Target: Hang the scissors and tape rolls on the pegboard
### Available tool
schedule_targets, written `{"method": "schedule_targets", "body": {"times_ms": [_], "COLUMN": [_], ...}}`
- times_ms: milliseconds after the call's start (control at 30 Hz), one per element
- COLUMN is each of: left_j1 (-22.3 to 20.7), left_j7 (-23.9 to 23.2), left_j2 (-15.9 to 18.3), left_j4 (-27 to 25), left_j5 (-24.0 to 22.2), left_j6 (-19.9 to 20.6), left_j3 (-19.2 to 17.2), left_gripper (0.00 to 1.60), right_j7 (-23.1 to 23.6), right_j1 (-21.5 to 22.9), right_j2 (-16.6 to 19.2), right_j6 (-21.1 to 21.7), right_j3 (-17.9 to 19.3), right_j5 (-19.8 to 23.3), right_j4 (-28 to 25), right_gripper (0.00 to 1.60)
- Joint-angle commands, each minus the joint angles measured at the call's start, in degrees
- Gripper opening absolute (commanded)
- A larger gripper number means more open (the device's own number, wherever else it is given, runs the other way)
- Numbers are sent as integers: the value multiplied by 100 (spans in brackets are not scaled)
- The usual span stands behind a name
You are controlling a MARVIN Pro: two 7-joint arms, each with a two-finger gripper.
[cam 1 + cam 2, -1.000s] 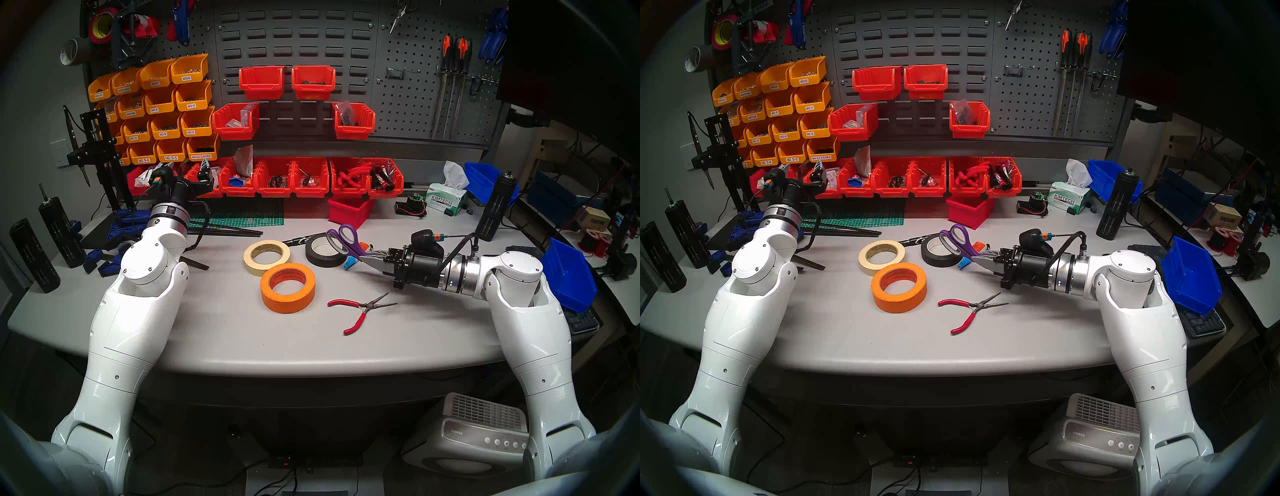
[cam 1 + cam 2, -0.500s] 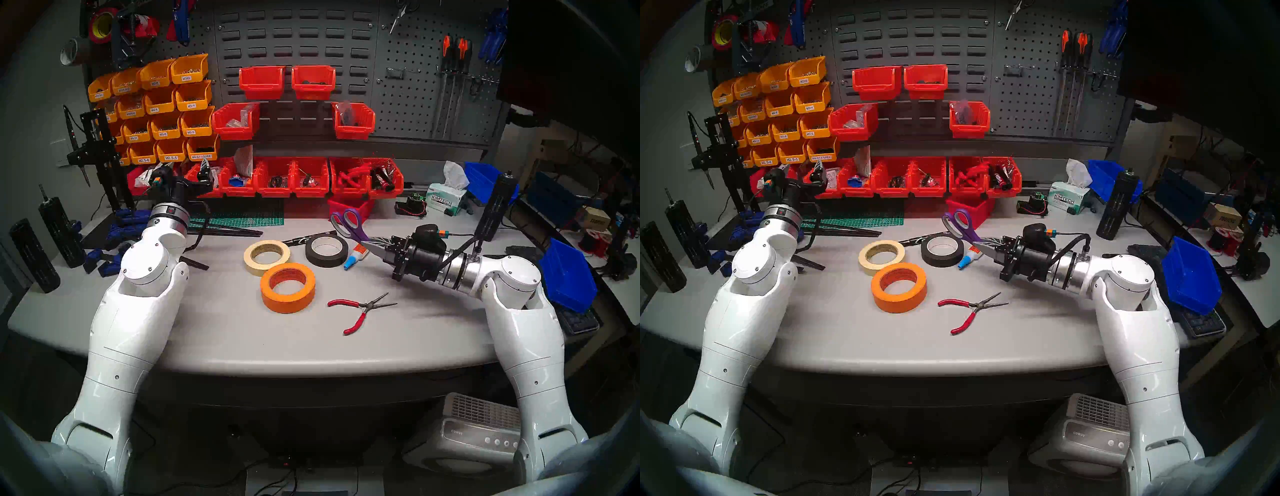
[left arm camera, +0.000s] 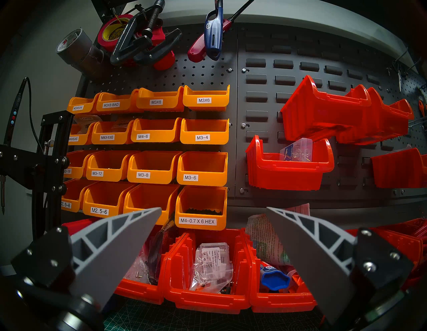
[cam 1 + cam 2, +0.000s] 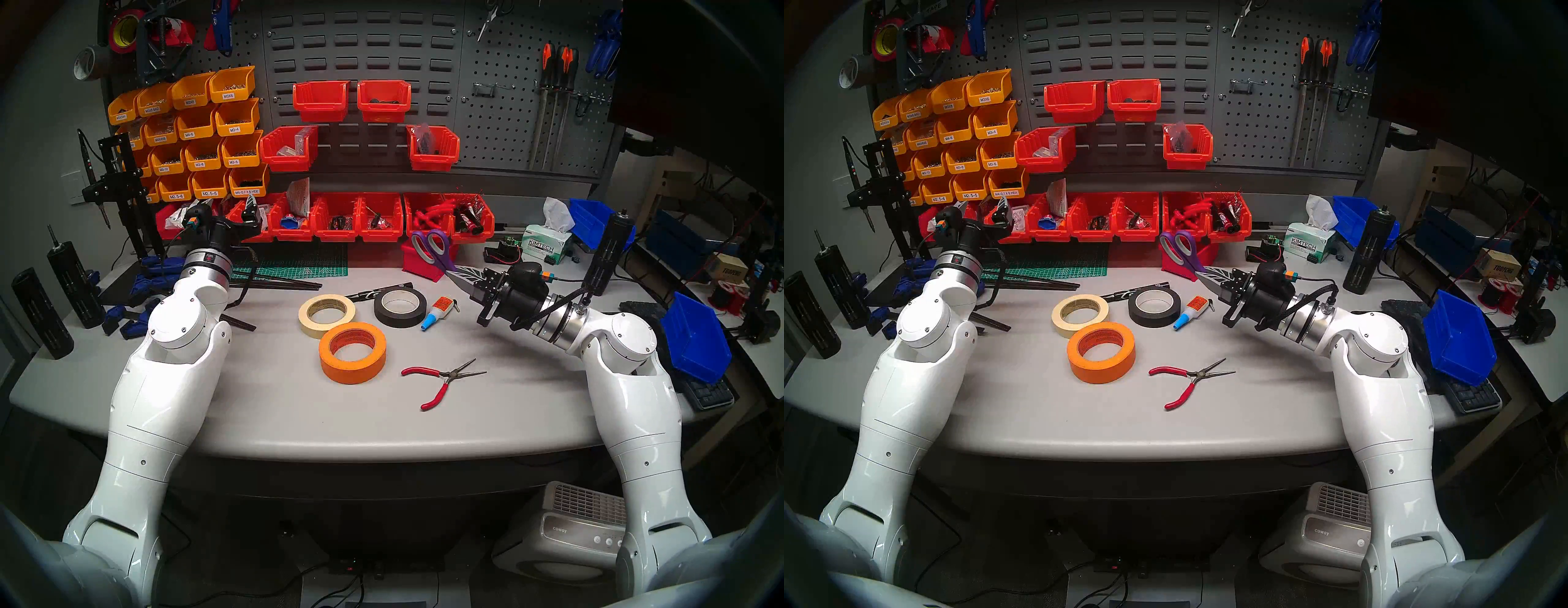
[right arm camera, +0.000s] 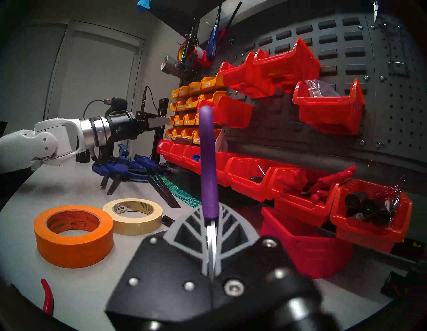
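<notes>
One pair of scissors [image 4: 430, 250] is clear of the table, pinched by its silver blades between the pressed-together fingers of the right gripper [image 4: 466, 277], so that the purple handles stick out ahead of the fingertips and up toward the wall. Holding the blades leaves both finger loops free, which is likely the point: a loop can then be slipped over a hook on the pegboard [image 4: 505, 123], which stands well beyond and above the tool. In the right wrist view the scissors [image 5: 209, 175] run straight out along the gripper's line, seen edge-on. Below and to the tool's left the three tape rolls lie flat on the grey table [image 4: 271, 407], none yet hung: the black roll [image 4: 400, 306] nearest, then the cream roll [image 4: 326, 315], with the orange roll [image 4: 353, 351] touching it on the near side. A small glue bottle [image 4: 439, 311] lies just under the gripper, and red-handled pliers [image 4: 441, 380] lie nearer the table's front edge. The left gripper [image 3: 213, 209] hangs spread and empty, well apart, facing the orange bins [image 3: 152, 136] at the far left. Red bins [image 4: 360, 216] line the table's back under a louvred panel [image 4: 360, 46], and shelves crowd the room's right side.
</notes>
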Motion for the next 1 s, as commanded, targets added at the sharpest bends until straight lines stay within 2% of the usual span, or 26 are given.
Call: {"method": "schedule_targets", "body": {"times_ms": [0, 400, 967], "left_j1": [-180, -181, -180], "left_j7": [-7, -7, -8], "left_j2": [11, 10, 11], "left_j4": [-158, -158, -157], "left_j5": [0, 0, 0], "left_j6": [-64, -65, -63], "left_j3": [-44, -44, -44], "left_gripper": [160, 160, 160], "right_j7": [-139, -360, -434], "right_j1": [316, 440, 928], "right_j2": [-210, -536, -747], "right_j6": [-485, -1257, -1975], "right_j3": [118, 229, 275], "right_j5": [82, 148, 176], "right_j4": [-67, 164, 690], "right_gripper": [0, 0, 0]}}
